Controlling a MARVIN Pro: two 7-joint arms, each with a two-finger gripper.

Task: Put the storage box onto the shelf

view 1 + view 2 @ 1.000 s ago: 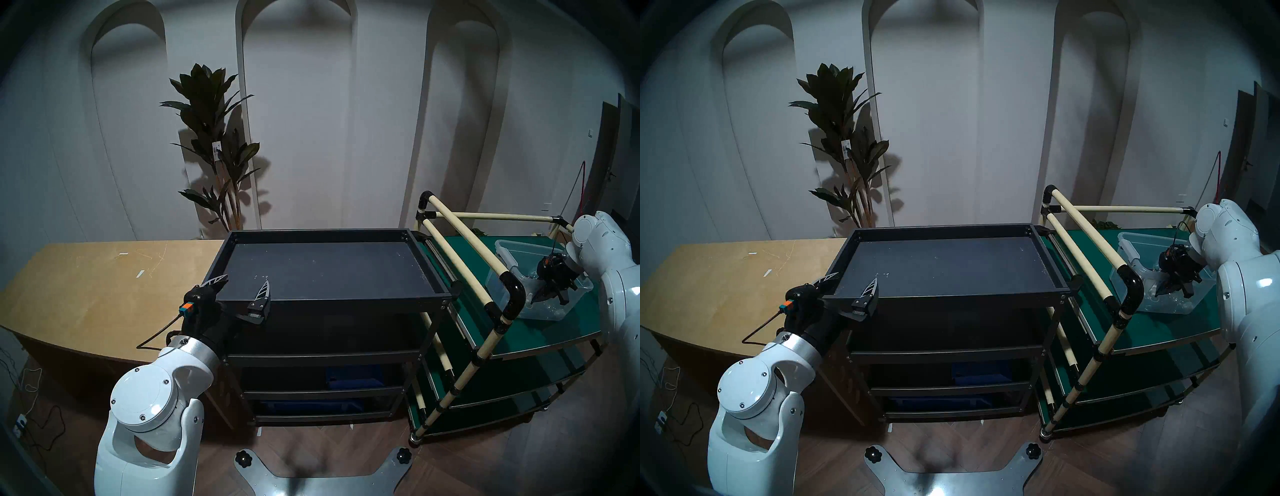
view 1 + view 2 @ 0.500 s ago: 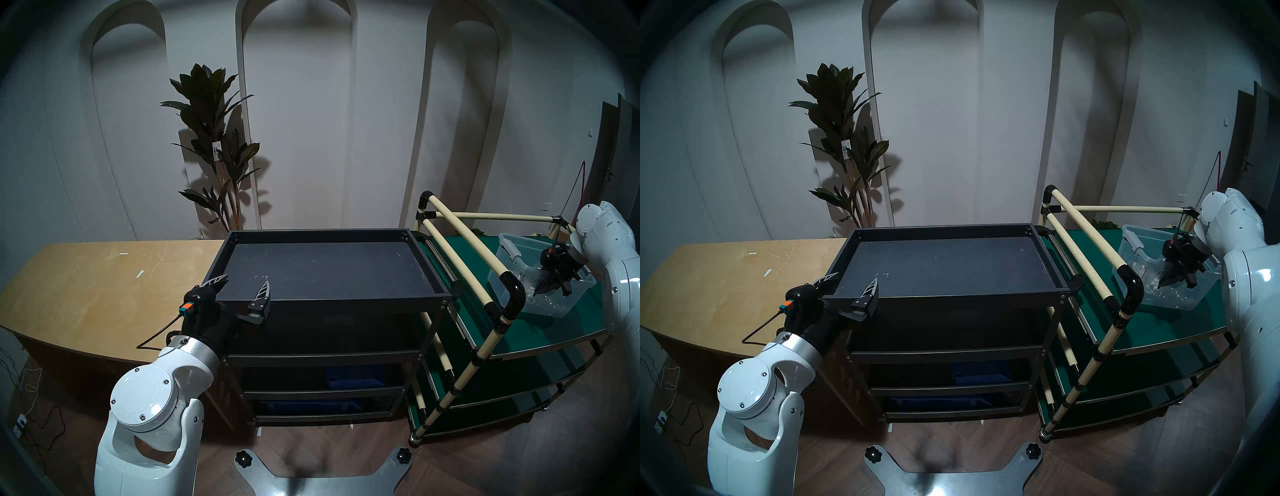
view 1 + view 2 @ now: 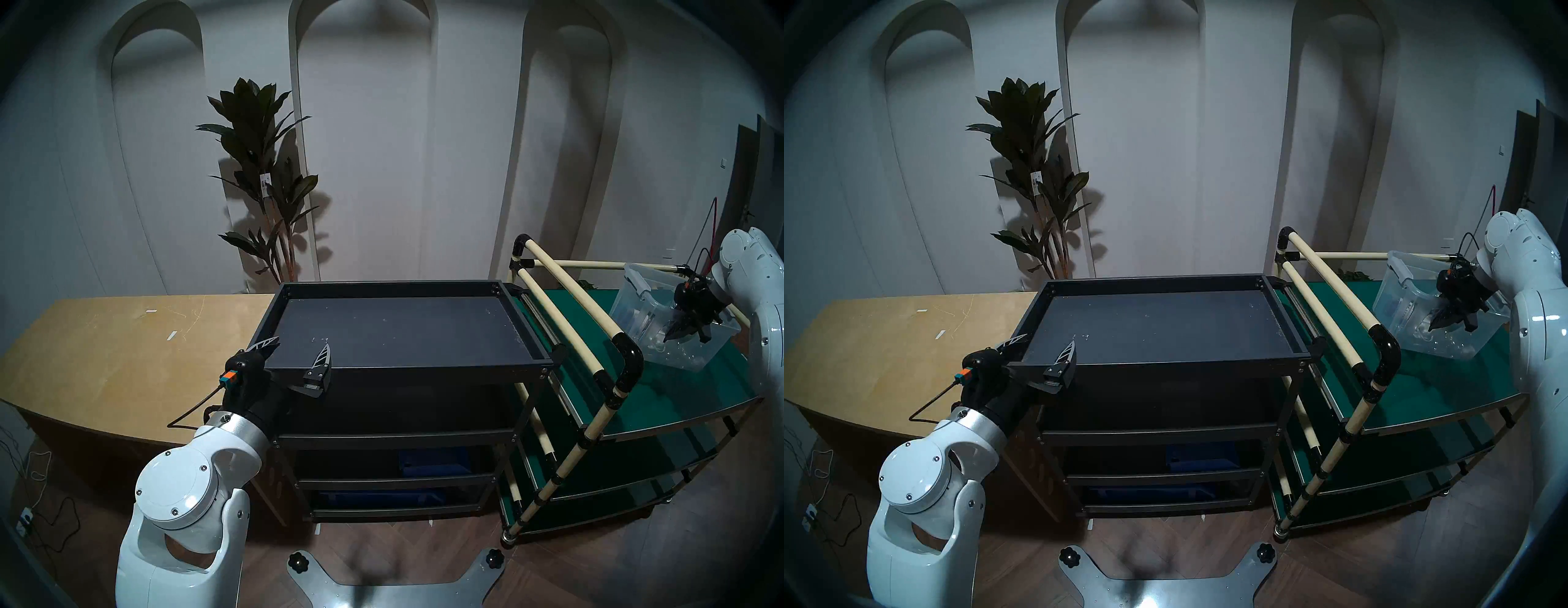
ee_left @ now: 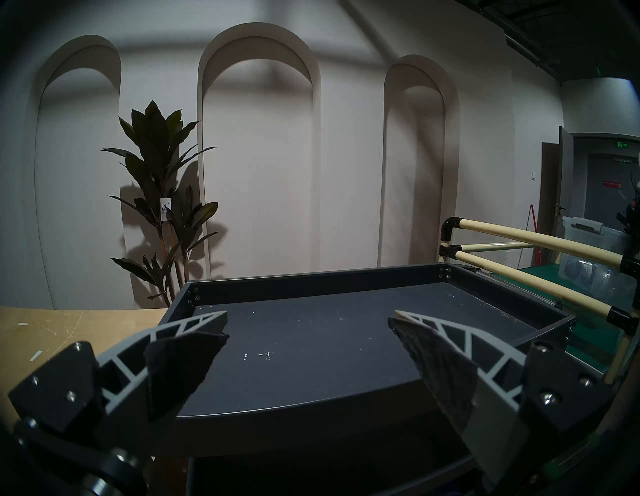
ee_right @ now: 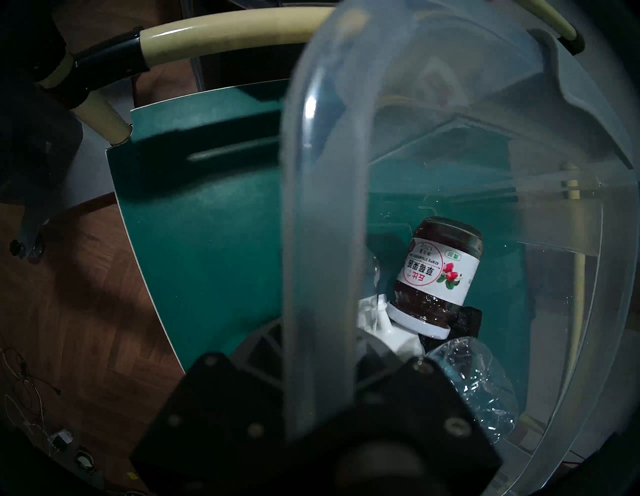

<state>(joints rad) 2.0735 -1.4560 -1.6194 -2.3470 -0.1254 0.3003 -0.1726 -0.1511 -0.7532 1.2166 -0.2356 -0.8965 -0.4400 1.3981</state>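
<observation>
The clear storage box [image 3: 640, 303] hangs tilted in the air above the green cart top, at the far right. It also shows in the head right view [image 3: 1399, 297] and the left wrist view [image 4: 588, 249]. My right gripper [image 3: 679, 335] is shut on the box's long wall [image 5: 322, 173]. Inside lie a jam jar [image 5: 440, 273] and a clear bottle [image 5: 478, 377]. The black shelf [image 3: 399, 286] stands in the middle, its top tray bare [image 4: 311, 346]. My left gripper [image 3: 301, 344] is open and empty at the tray's front left corner.
A green-topped cart [image 3: 662, 395] with cream pipe rails [image 3: 568, 297] stands right of the shelf, between the box and the tray. A tan table [image 3: 127, 352] is on the left, a plant [image 3: 263, 170] behind. A blue bin [image 3: 432, 460] sits on a lower tier.
My right gripper has lifted the storage box off the green cart top, up and to the right, tilting it more. The left arm has not moved.
</observation>
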